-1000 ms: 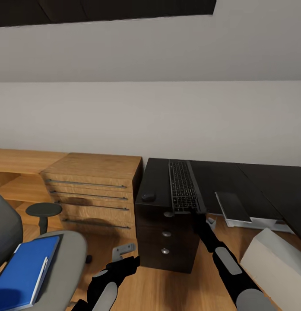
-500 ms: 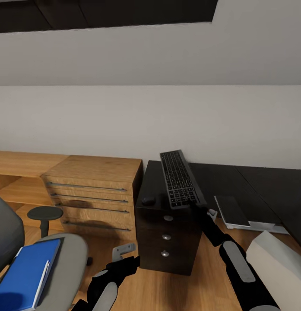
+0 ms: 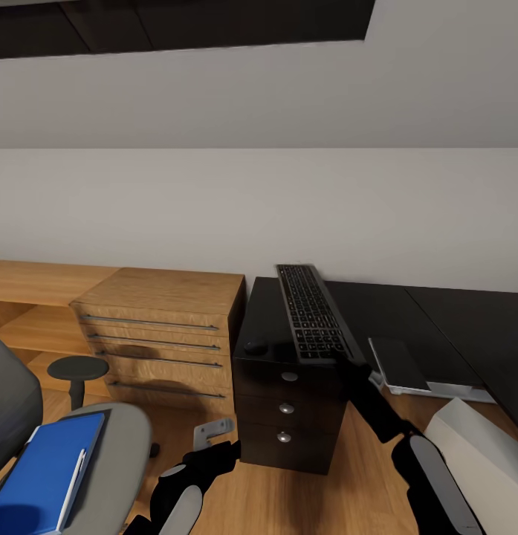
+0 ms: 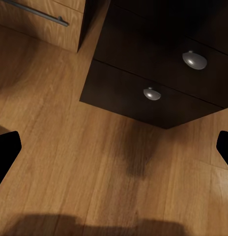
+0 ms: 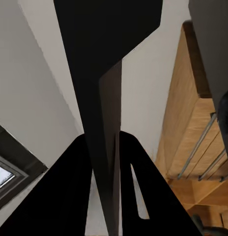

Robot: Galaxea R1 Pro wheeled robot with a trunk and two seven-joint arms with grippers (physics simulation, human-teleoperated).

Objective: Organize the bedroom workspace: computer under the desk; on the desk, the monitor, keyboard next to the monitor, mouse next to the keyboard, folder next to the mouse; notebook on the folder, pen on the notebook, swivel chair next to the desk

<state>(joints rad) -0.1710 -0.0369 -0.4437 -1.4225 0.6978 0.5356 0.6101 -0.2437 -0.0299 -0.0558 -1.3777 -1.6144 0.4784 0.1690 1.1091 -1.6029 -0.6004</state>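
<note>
My right gripper (image 3: 348, 362) is shut on the near end of the keyboard (image 3: 311, 312), holding it lifted and tilted over the left end of the black desk (image 3: 422, 308). The right wrist view has the keyboard (image 5: 106, 98) edge-on between the fingers (image 5: 70, 196). The small black mouse (image 3: 255, 346) lies on the desk to the keyboard's left. The blue folder (image 3: 47, 468) rests on the swivel chair (image 3: 121, 438), with a thin white pen-like stick (image 3: 71, 475) on it. My left gripper (image 3: 218, 449) hangs open low over the floor. A light grey computer (image 3: 474, 446) stands at the lower right. The notebook is out of view.
A wooden drawer unit (image 3: 166, 327) adjoins the desk's left side, with a low wooden shelf beyond it. The desk's black drawers (image 4: 153, 93) with silver knobs face me. A dark flat panel on a white base (image 3: 403, 364) sits at the desk's front edge.
The right gripper has lifted the keyboard off the desk top, raising its far end and swinging it slightly. The view has tilted up a little. The left arm has stayed put.
</note>
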